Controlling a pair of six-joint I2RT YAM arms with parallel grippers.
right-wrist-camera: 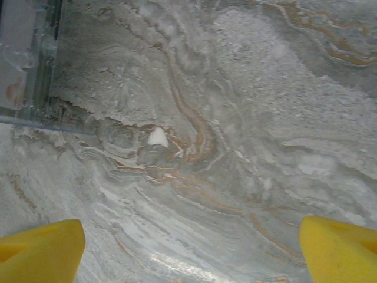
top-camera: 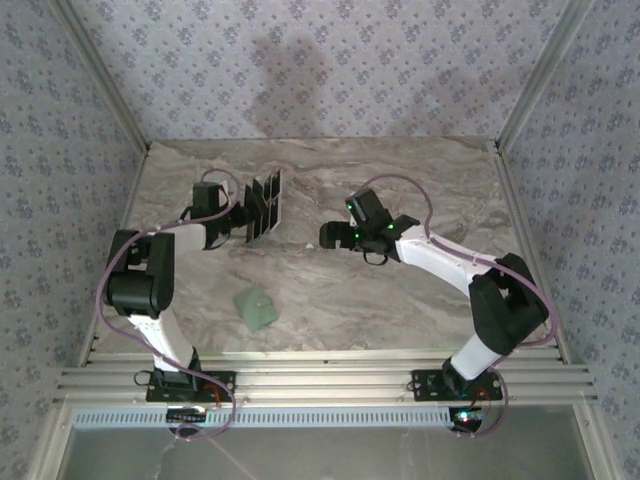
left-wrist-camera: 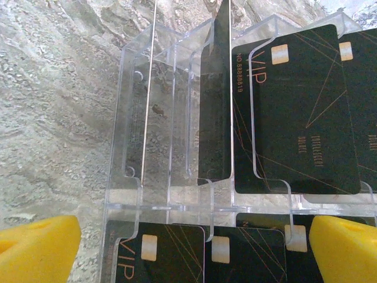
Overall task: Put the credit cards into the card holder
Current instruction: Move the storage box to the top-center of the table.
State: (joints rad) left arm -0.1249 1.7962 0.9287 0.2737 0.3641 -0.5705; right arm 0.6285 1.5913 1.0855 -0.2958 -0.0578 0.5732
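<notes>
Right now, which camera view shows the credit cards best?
The left wrist view: the credit cards stand close up in a clear rack, chips and VIP print readable. In the top external view they are small dark slabs.

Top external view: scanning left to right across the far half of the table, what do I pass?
left gripper, open → credit cards standing in a clear rack → right gripper, open

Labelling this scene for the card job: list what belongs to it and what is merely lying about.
Belongs to the job:
credit cards
card holder

Merely there:
clear rack holding the cards
marble table
</notes>
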